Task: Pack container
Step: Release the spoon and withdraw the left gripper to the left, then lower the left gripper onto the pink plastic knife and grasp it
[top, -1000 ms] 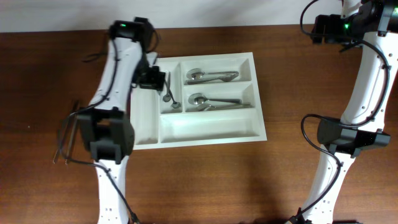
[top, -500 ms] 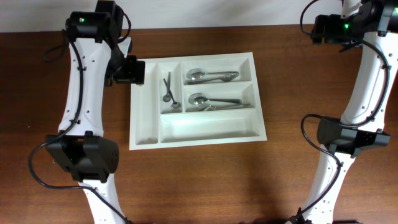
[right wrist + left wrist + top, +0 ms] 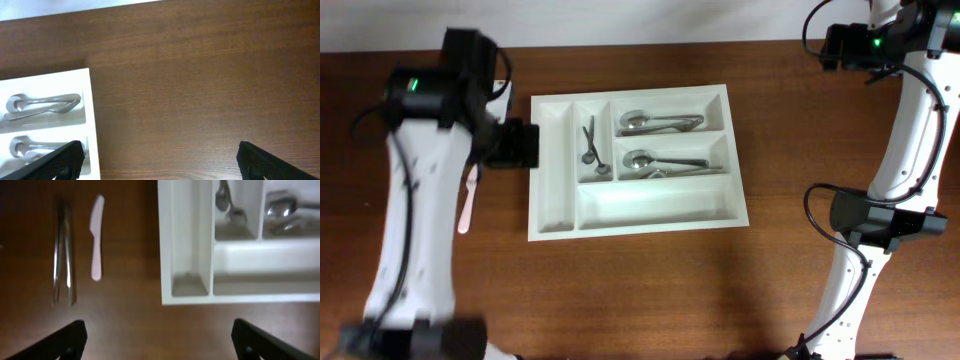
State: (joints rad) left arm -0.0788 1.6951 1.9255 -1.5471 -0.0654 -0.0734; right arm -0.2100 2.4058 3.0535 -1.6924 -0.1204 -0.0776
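Note:
The white container (image 3: pixel 558 226) lies mid-table and also shows in the left wrist view (image 3: pixel 167 255) and the right wrist view (image 3: pixel 92 125). Small spoons (image 3: pixel 590 146) lie in its second narrow compartment. Larger spoons fill the top (image 3: pixel 660 122) and middle (image 3: pixel 665 162) long compartments. The left narrow and bottom long compartments hold nothing. My left gripper (image 3: pixel 515 145) hangs open and empty beside the container's left edge (image 3: pixel 160 342). My right gripper (image 3: pixel 835 45) is open and empty over bare wood at the far right (image 3: pixel 160 160).
A white plastic knife (image 3: pixel 468 200) lies on the wood left of the container, also seen in the left wrist view (image 3: pixel 96 237). A pair of long metal utensils (image 3: pixel 63 255) lies left of the knife. The table is dark brown wood.
My left arm has swung left and toward the front, off the container. The white knife has come into view. The right arm has not moved.

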